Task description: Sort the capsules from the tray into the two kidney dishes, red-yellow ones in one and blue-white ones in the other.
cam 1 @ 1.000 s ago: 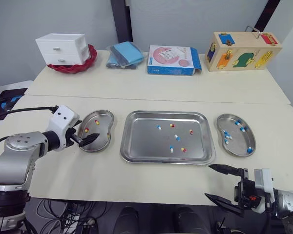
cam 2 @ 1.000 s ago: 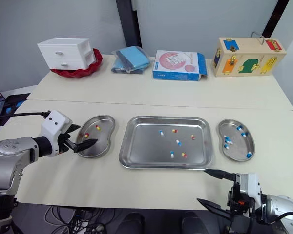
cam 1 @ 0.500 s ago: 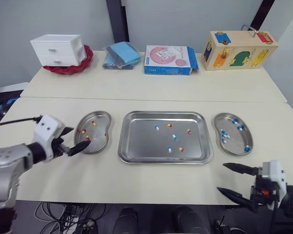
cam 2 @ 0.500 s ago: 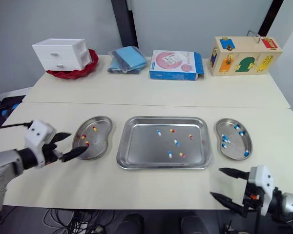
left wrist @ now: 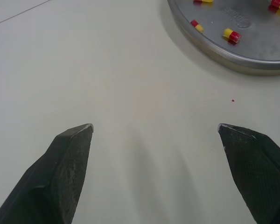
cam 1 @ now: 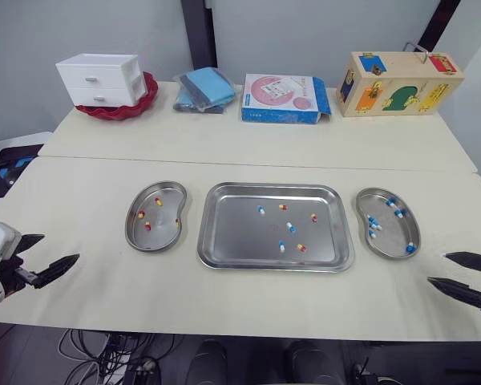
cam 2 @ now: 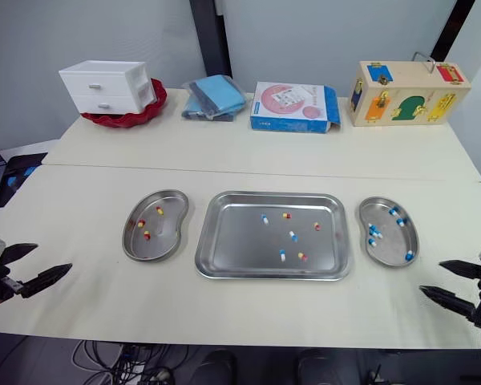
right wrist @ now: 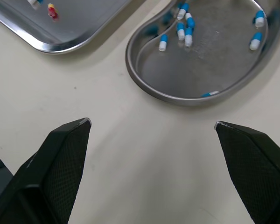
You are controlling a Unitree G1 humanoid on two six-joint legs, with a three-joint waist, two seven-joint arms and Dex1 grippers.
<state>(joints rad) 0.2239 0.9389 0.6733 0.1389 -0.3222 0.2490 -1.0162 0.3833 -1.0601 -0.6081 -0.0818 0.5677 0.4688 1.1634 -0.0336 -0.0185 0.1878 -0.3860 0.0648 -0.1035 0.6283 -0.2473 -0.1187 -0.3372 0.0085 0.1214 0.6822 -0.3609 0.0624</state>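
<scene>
Ahead of and between your left gripper (cam 1: pixel 58 247) and right gripper (cam 1: pixel 438 268), both wide open and empty, the tray (cam 1: pixel 232 233) holds six unsorted capsules (cam 1: pixel 290 228), while the red-yellow dish (cam 1: pixel 129 228) nearer the left and the blue-white dish (cam 1: pixel 359 213) nearer the right are partly filled.

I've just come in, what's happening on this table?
A robot is sorting capsules out of the tray. The left dish holds red-yellow capsules, the right dish blue-white capsules, and six mixed capsules lie in the tray. The left tool and right tool hang open and empty over the table near its front edge, apart from the tray.
</scene>
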